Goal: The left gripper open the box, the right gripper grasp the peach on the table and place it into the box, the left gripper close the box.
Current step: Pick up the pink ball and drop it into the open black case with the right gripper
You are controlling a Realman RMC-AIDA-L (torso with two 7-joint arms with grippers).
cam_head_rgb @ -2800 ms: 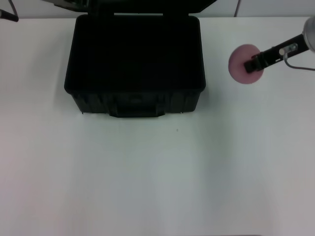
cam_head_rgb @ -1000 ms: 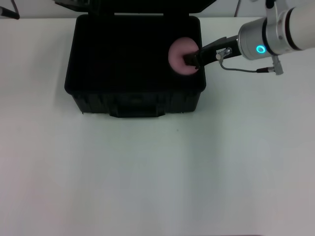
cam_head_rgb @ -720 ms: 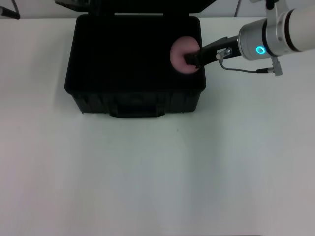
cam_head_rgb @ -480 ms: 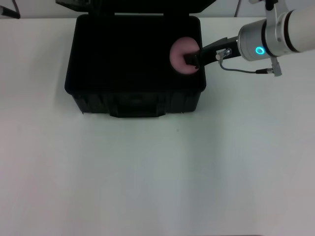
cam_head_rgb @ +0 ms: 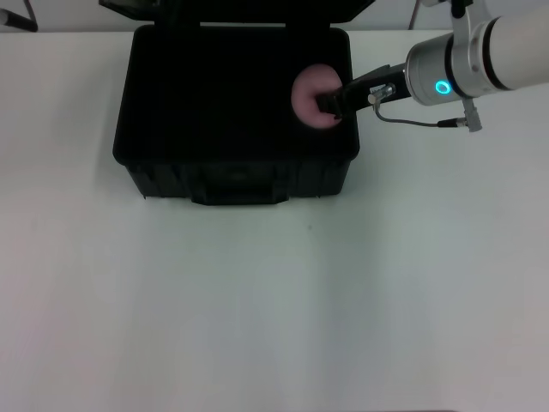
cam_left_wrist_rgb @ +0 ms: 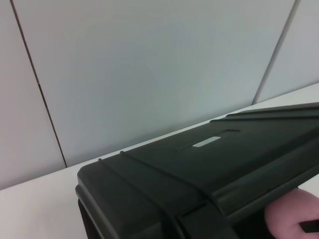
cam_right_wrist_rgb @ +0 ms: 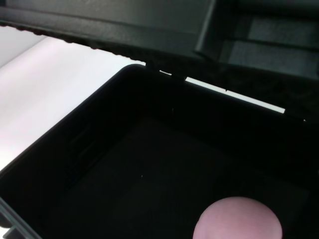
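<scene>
The black box (cam_head_rgb: 146, 172) stands open on the white table, its lid (cam_head_rgb: 257, 9) raised at the far side. The pale pink peach (cam_head_rgb: 307, 94) hangs inside the opening, close to the box's right wall. My right gripper (cam_head_rgb: 329, 101), on the cyan-ringed arm, reaches over that wall and is shut on the peach. In the right wrist view the peach (cam_right_wrist_rgb: 238, 219) shows above the dark box floor (cam_right_wrist_rgb: 149, 174). The left wrist view shows the lid's outside (cam_left_wrist_rgb: 164, 174) with its white label (cam_left_wrist_rgb: 206, 142) and the peach (cam_left_wrist_rgb: 289, 216). Only a black part of my left gripper (cam_head_rgb: 15, 19) shows, at the top edge by the lid.
White table (cam_head_rgb: 274, 300) spreads in front of and beside the box. A pale panelled wall (cam_left_wrist_rgb: 149, 59) rises behind the table. A thin cable (cam_head_rgb: 412, 122) loops under the right arm's wrist.
The right gripper carried the peach from the table at the right over the box's right wall into the opening. Over the last second it edged slightly left. The box stayed open.
</scene>
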